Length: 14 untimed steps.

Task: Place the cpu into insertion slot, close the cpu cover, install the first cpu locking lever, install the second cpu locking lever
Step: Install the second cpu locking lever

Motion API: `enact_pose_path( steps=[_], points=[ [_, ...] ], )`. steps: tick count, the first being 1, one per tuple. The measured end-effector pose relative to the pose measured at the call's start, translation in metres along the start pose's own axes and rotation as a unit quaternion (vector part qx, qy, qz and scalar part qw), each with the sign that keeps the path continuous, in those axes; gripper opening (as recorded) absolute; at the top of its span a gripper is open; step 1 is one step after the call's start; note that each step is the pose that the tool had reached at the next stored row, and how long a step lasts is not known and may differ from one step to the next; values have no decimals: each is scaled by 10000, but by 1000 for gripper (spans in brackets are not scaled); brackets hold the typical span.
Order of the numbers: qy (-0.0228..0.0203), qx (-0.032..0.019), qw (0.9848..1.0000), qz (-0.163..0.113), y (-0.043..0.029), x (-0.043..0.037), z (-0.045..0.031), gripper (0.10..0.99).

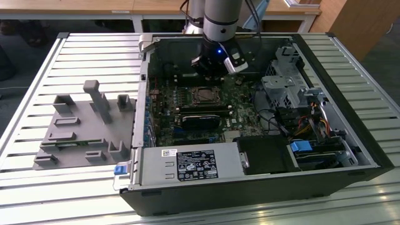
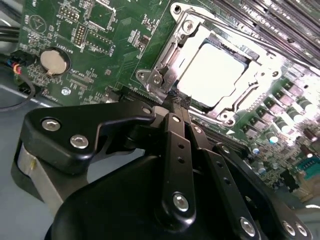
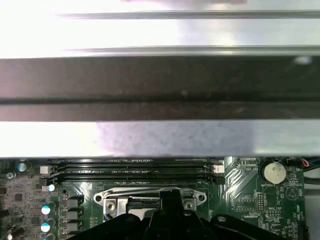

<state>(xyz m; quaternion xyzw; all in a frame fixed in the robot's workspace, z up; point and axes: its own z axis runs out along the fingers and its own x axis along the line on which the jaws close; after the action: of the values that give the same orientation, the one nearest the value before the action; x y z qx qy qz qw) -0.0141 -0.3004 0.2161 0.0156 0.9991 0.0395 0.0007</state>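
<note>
Black jointed-metal end effector (image 1: 216, 65), exterior view: it hangs from the grey arm inside the open black computer case (image 1: 250, 187), just above the far edge of the small square insertion slot with its silver rim (image 1: 203, 95), placed there to work at the socket. The case lies on a slatted pale-metal worktop (image 1: 37, 70); a grey moulded plastic fixture tray (image 1: 84, 131) sits towards the exterior view's left, well apart.

Second wrist view: the end effector (image 2: 176, 102) shows its fingers drawn together to a narrow tip, gripping nothing visible, the tip at the socket's edge. The flat pale silver cpu (image 2: 212, 70) already lies seated in the slot; the thin silver frame-shaped cpu cover (image 2: 240, 97) lies down around it, its window exposing the smooth, bright chip face. Matt green circuit board (image 2: 100, 55) surrounds.

First wrist view: the cover's near edge (image 3: 150, 195) appears beyond the end effector (image 3: 170, 197), with long black memory slots (image 3: 135, 170) beside it.
</note>
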Motion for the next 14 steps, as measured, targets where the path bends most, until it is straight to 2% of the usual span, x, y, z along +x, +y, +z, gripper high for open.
enact_pose_path(
  steps=[5, 10, 14],
  points=[
    [0, 1, 10000, 0, 10, 0, -126, 106],
    [0, 0, 10000, 0, -10, 0, -138, 106],
    [0, 0, 10000, 0, -75, -1, -143, 106]
  ],
)
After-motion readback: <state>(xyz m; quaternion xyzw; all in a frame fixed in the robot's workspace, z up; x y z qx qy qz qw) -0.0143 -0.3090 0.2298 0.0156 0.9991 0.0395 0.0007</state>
